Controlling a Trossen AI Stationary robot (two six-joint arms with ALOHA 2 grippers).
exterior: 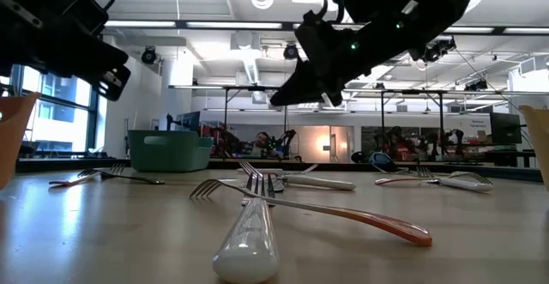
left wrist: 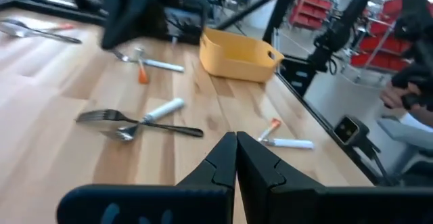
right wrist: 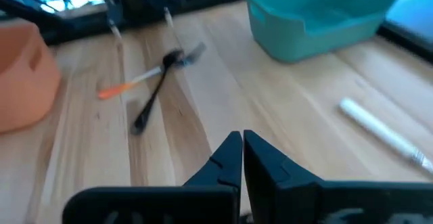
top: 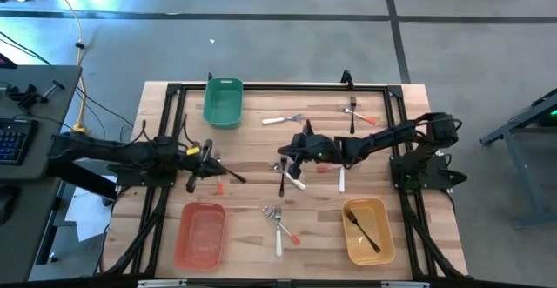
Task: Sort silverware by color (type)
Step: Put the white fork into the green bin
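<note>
Sorting has barely begun: one black fork point(top: 364, 227) lies in the yellow bin point(top: 366, 250) at five o'clock, the remaining silverware point(top: 278, 220) lies scattered across the worktop point(top: 261, 144), and both the left hand point(top: 211, 168) and right hand point(top: 285, 159) hover pinched together, empty.

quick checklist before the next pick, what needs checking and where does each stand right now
1. Left gripper empty: ok, shut with nothing between its fingers, over the left part of the table.
2. Right gripper empty: ok, shut, holding nothing, above the table's middle.
3. Jaws ready for a grasp: not ok, both must open first.
4. Yellow bin has sorted pieces: ok, one black fork lies in it.
5. Green bin and red bin filled: not ok, both look empty.
6. Pieces easy to single out: not ok, the white-handled fork and orange-tipped fork lie crossed.
</note>
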